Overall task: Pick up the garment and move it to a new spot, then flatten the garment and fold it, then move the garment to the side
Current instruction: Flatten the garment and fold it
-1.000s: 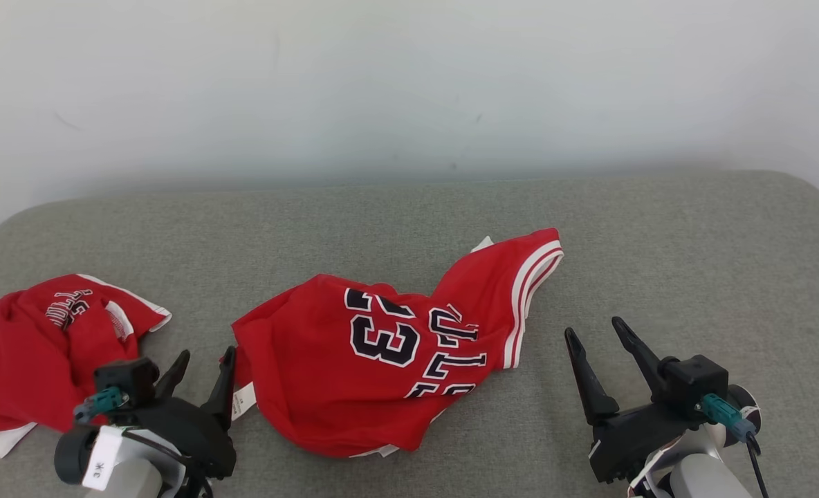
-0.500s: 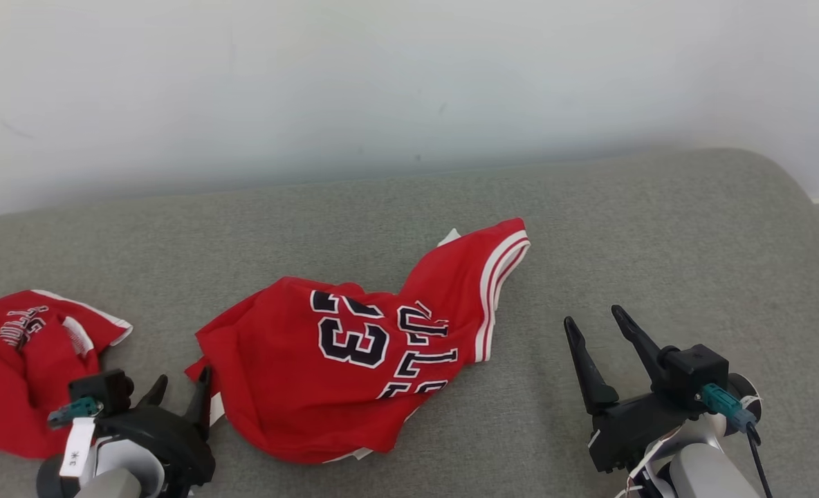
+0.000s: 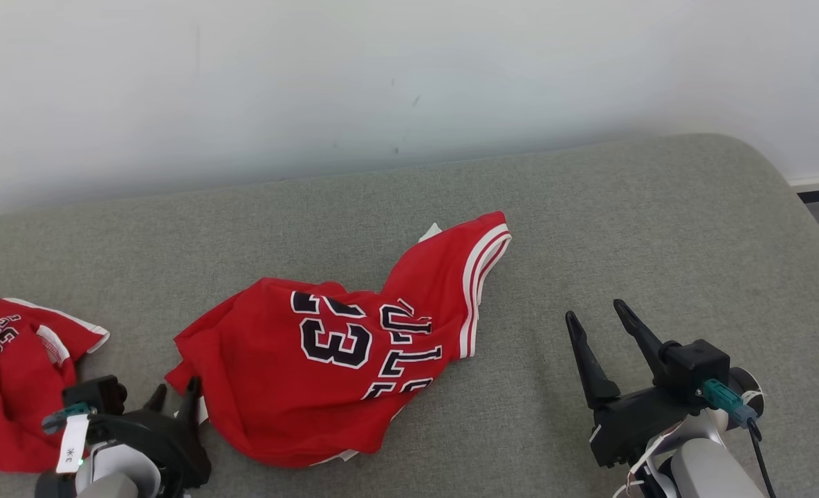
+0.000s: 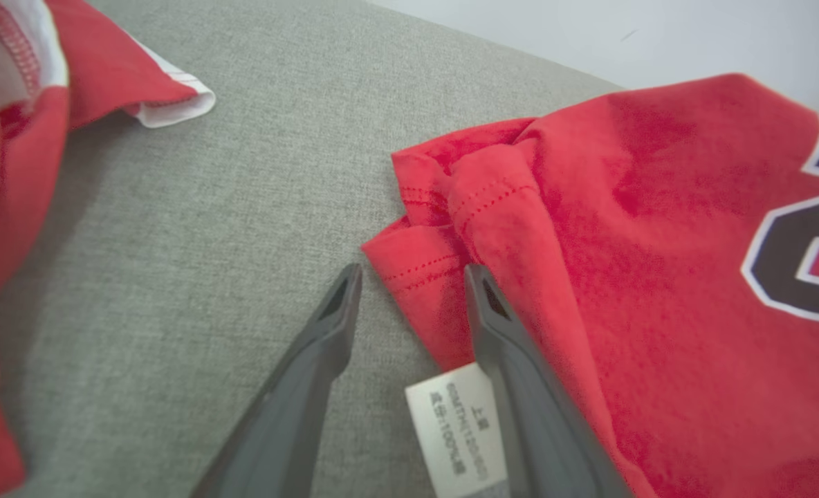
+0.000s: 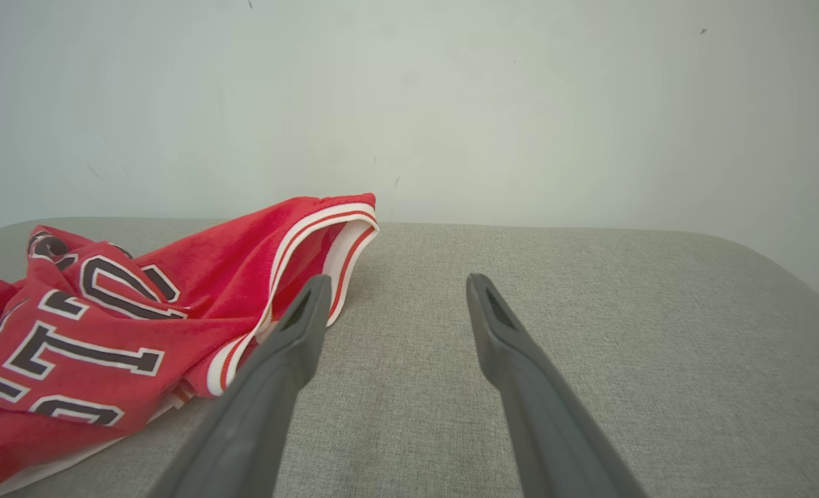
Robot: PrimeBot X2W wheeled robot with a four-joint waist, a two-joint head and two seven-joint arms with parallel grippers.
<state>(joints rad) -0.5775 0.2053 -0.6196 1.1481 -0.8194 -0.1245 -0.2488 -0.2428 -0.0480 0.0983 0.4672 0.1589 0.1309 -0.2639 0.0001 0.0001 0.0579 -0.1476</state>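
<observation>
The robot's head has swung towards its right. The long grey woven cushion (image 3: 658,228) has slid leftward across the head view, and its rounded end and a strip of floor now show. That is the camera turning, not the cloth moving. The crumpled red basketball jersey with the black-and-white 23 (image 3: 326,373) keeps the same folds as a second ago.

What has really shifted, as far as I can judge through that swing, is the left gripper (image 3: 174,389). It has edged closer onto the jersey's near corner. Its fingers stand apart, unclenched, with the stitched red hem bunched between their tips in the left wrist view (image 4: 413,277). One finger rests over the cloth and nothing is pinched yet. I'd say the pick-up is about to start, and the moving, flattening and folding all remain.

The right gripper (image 3: 595,311) hovers with its fingers spread, holding nothing. The jersey's white-striped armhole lies just off its left fingertip and bare cushion lies ahead between the tips (image 5: 399,280).

A second crumpled red garment with white trim (image 3: 8,387) lies beyond the left gripper's outer finger, apart from the jersey and cut off by the frame.

The jersey's underside and far shoulder are folded under. A small white care label (image 4: 454,429) sits between the left fingers near their base, its print too blurred to read.
</observation>
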